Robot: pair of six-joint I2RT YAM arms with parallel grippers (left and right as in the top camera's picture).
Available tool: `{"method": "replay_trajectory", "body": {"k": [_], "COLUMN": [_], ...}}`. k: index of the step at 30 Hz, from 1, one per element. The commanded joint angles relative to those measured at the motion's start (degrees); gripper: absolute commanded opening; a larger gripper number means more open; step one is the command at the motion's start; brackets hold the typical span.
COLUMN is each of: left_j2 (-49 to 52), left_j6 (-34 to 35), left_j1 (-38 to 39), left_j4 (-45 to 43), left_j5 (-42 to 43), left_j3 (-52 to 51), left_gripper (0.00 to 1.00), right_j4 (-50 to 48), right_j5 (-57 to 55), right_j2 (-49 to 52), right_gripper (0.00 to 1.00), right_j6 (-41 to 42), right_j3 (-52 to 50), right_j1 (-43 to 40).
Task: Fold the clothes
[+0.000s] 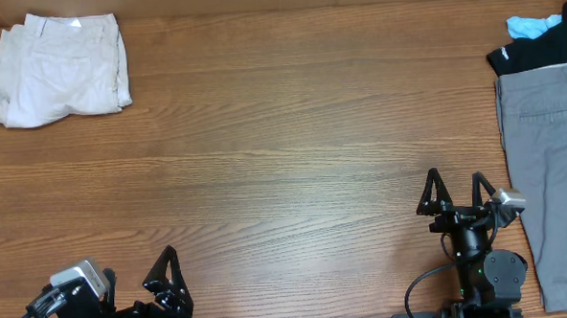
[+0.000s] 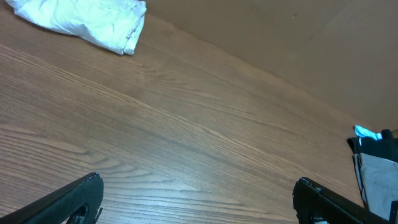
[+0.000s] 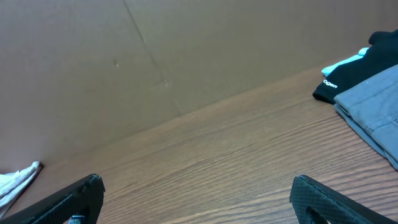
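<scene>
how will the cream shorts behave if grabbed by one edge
Likely floppy: the cream shorts lie in soft creased layers, so one edge would probably lift and unfold. Thin fabric, probably light; may slide on the smooth table.

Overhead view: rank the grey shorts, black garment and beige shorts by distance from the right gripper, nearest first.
From the right gripper:
1. The grey shorts, just to its right.
2. The black garment, far right corner, beyond the grey shorts.
3. The beige shorts, far left corner.

On the brown wood-grain table (image 1: 283, 159), a flat grey woven garment (image 1: 552, 166) lies along the right edge; a black fabric item (image 1: 538, 54) and a light blue cloth (image 1: 530, 24) sit at upper right.
</scene>
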State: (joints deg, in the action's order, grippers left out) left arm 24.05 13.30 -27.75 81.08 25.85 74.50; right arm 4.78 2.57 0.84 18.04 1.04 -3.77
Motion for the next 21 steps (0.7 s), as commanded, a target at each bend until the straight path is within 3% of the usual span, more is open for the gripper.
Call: {"method": "replay_trajectory", "body": {"k": [1,16,21], "left_j2": [0.04,0.04,0.04], "left_j6": [-0.90,-0.90,-0.44], "left_j1": [0.28,0.28,0.28], "left_j4": [-0.04,0.07,0.92], "left_j5": [-0.37,-0.39,-3.93], "left_j3": [-0.11,-0.11,-0.15], "left_gripper": [1.00,1.00,1.00], "right_j4": [-0.20,-0.20,-0.17], "right_j5": [0.11,0.11,0.11], "right_j2": [-0.68,-0.68,-0.68], "right_gripper": [1.00,1.00,1.00], "right_j6": [-0.50,-0.50,-0.50], "right_j3": [-0.57,-0.59,-0.59], "right_j1": [-0.55,-0.55,-0.55]}}
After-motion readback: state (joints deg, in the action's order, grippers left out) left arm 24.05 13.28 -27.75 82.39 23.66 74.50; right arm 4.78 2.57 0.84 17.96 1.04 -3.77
